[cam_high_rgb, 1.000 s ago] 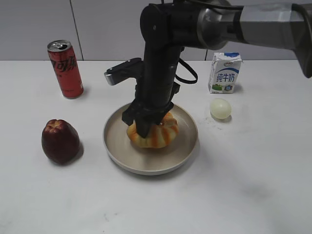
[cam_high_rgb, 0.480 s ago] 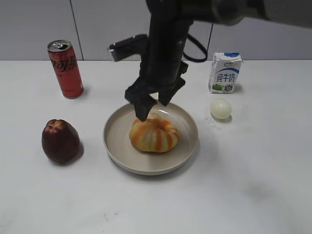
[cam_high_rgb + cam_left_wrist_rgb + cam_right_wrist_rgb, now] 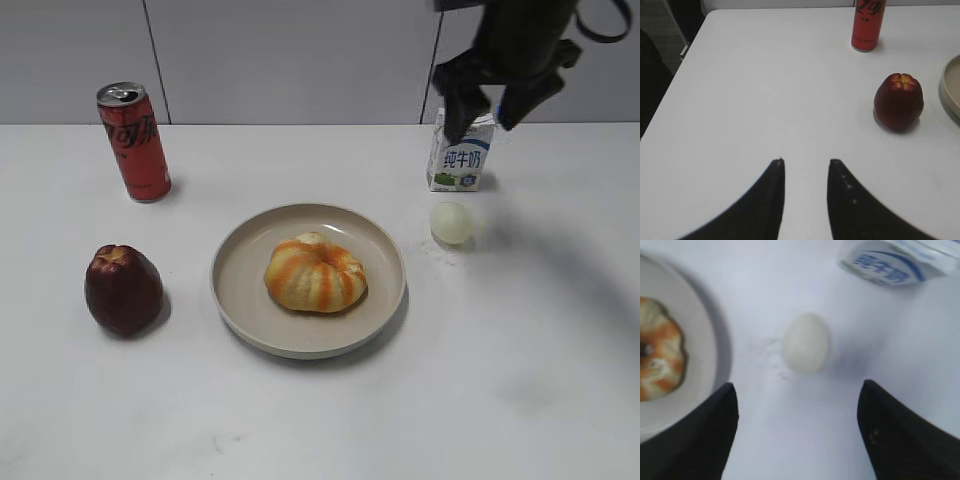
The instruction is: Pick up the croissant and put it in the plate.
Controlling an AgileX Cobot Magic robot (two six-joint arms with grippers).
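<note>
On the white desk [image 3: 520, 380], the striped orange and cream-yellow bun-shaped croissant [image 3: 314, 274] lies in the middle of the wide, shallow beige plate [image 3: 240, 270], nearest the front, with nothing gripping it. Left of the plate, apart from its rim, sits the dark red apple [image 3: 123, 288]. To the right and a little farther back lies the small pale egg [image 3: 451, 222], just beside the plate's rim without touching it. Behind the egg stands the white and blue milk carton [image 3: 461, 155], and at the far left the red soda can [image 3: 134, 141] stands upright.

The right hand [image 3: 490, 112] hangs above the carton, its black fingers spread wide apart and empty, with the egg below them in the wrist view. The left hand [image 3: 805, 165] hovers over bare desk left of the apple, fingers slightly apart, holding nothing.
</note>
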